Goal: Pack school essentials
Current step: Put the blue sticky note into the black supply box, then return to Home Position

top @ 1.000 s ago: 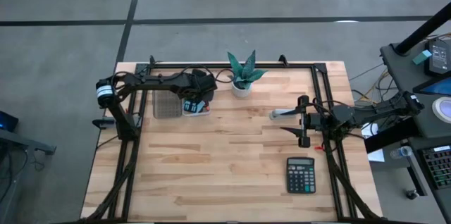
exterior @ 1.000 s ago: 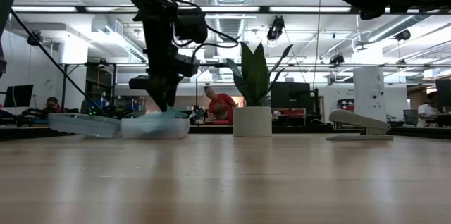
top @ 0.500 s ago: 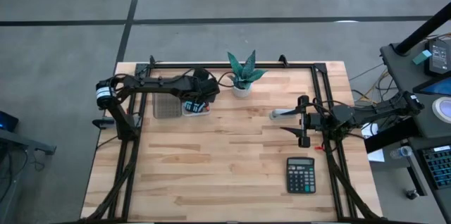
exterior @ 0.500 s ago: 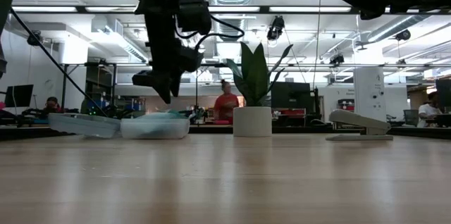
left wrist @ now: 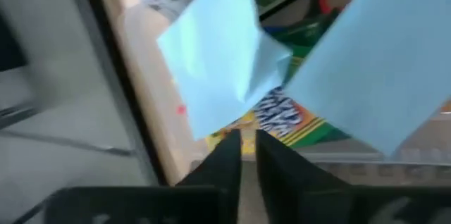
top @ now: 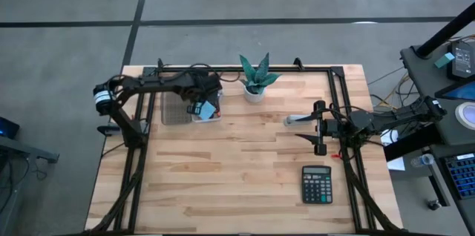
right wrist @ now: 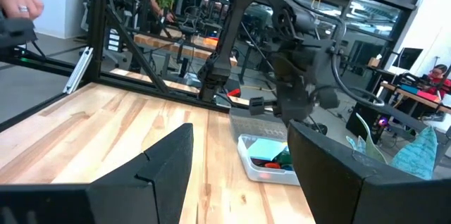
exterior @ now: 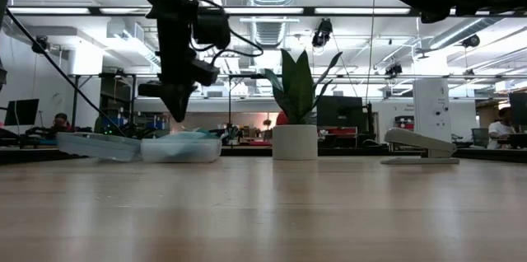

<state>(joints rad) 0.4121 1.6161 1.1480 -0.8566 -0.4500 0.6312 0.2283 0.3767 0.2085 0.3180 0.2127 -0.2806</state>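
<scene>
An open-plan robotics lab: rows of workbenches [exterior: 66,134], monitors [exterior: 339,111], ceiling ducts [exterior: 268,27] (people seated at desks).

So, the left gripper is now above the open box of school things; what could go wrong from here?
1. In the left wrist view, a light-blue note sheet seems to lie loose in the box below the left gripper, so it might slip out or tear.
2. The left gripper hangs close above the clear box; a careless move down could push the box.

Overhead, table-level, two wrist views
</scene>
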